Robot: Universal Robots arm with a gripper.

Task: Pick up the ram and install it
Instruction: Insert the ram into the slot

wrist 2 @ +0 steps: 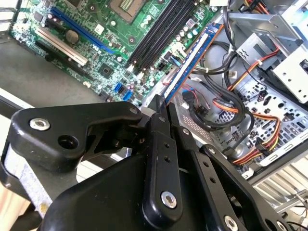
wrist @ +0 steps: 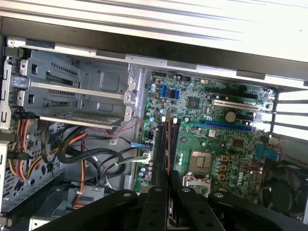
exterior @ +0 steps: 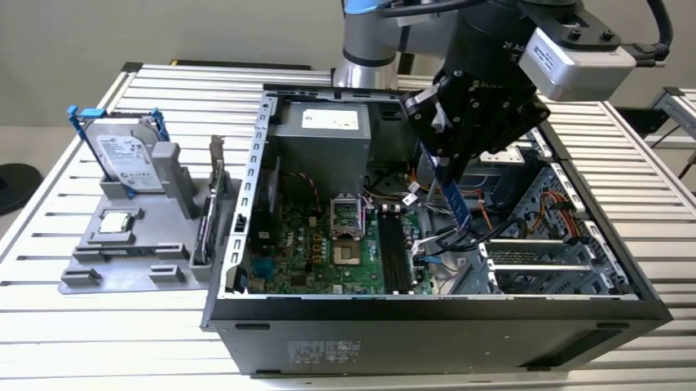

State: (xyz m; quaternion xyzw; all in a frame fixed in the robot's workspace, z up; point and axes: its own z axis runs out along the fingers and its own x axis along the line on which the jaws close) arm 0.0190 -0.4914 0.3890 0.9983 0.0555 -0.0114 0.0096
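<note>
The ram [exterior: 455,199] is a thin dark blue stick hanging below my gripper [exterior: 441,167], over the open computer case. In the second wrist view the ram [wrist 2: 190,60] sticks out from between the black fingers [wrist 2: 161,120], which are shut on its end. It hovers tilted above the cables, beside the motherboard's long black memory slots [wrist 2: 159,36]. Those slots [exterior: 394,244] lie on the green motherboard [exterior: 315,252], to the exterior view's left of the ram. The first wrist view looks down past my gripper [wrist: 168,190] onto the slots [wrist: 166,144].
A grey fixture [exterior: 98,273] at the exterior view's left holds a hard drive with blue rails [exterior: 125,159], a square chip [exterior: 117,221] and an upright expansion card [exterior: 214,199]. Inside the case are the power supply [exterior: 321,138], cable bundles [wrist 2: 226,110] and a metal drive cage [wrist: 77,91].
</note>
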